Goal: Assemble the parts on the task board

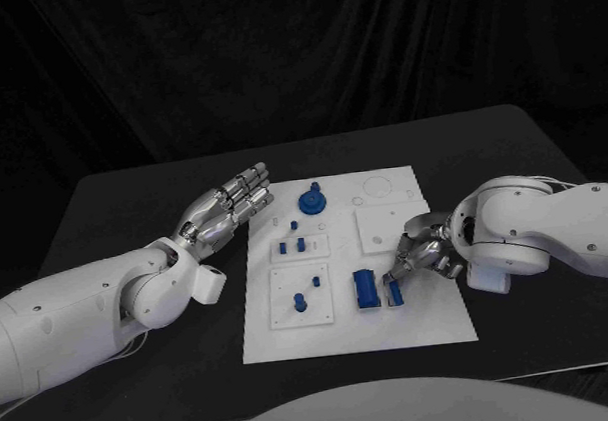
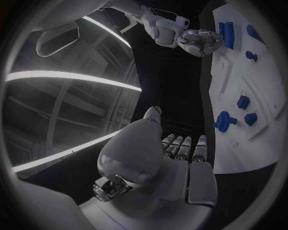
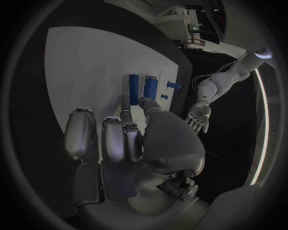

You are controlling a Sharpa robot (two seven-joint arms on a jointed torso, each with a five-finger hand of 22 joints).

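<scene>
task board (image 1: 348, 337) lay mid-tabletop (image 1: 129, 197), carrying two blue blocks (image 1: 363, 291) lying lengthwise near its right edge, a round blue knob (image 1: 312, 204) at its far end, several small pegs between | right hand (image 1: 419, 258) touched the outer block, apparently seating it; grip unclear | left hand (image 1: 229, 214) flat, fingers extended, empty, beside board's left edge

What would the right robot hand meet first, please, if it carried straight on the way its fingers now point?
Probably the blue block lying on the task board: the right robot hand already reaches it with its fingertips, though actual contact is unclear. The larger blue block lies just beyond.
</scene>
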